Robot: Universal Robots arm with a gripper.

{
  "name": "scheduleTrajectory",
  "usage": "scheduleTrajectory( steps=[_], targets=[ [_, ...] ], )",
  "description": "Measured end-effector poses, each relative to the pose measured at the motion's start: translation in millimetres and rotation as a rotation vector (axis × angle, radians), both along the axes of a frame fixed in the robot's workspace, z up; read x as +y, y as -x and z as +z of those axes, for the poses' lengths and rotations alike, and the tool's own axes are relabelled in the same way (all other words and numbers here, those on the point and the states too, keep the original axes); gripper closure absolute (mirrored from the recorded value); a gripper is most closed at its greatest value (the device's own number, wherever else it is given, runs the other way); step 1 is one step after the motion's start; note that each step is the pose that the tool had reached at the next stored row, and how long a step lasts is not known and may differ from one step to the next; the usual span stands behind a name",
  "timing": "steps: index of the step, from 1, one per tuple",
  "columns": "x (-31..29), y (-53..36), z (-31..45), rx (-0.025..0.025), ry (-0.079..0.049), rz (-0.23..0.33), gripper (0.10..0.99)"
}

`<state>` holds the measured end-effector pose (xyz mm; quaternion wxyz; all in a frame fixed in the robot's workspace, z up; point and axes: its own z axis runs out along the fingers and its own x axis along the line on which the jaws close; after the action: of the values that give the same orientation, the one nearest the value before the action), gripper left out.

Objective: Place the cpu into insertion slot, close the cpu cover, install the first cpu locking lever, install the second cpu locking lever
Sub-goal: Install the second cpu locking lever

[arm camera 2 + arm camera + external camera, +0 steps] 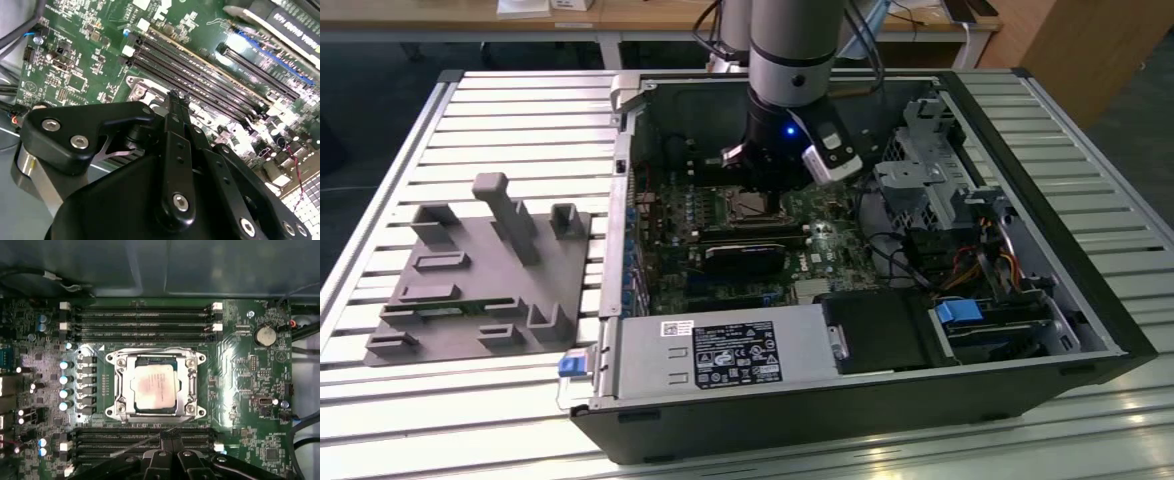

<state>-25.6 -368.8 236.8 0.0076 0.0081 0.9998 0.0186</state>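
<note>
The small flat square cpu (153,387) with its dull silvery metal top lies seated in the square, metal-rimmed insertion slot (119,390), between 2 banks of long black memory slots (142,320). The thin silvery cpu cover (190,386) frames it, seemingly closed; whether either lever is locked I cannot tell. The black gripper (170,441) hovers just beside the slot, clenched on nothing.
</note>
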Motion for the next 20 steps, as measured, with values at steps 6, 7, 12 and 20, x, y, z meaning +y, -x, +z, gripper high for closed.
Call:
scheduleTrajectory(
  steps=[6, 7, 12, 20],
  targets=[
    [-0.8, 15.0, -0.5, 0.0000, 0.000, 0.000, 0.980],
    [-0.8, 17.6, -0.6, 0.0000, 0.000, 0.000, 0.980],
    [-0.8, 26.0, -2.4, 0.0001, 0.000, 0.000, 0.980],
    [-1.0, 26.6, -14.5, 0.0063, -0.003, 0.000, 0.980]
  ],
)
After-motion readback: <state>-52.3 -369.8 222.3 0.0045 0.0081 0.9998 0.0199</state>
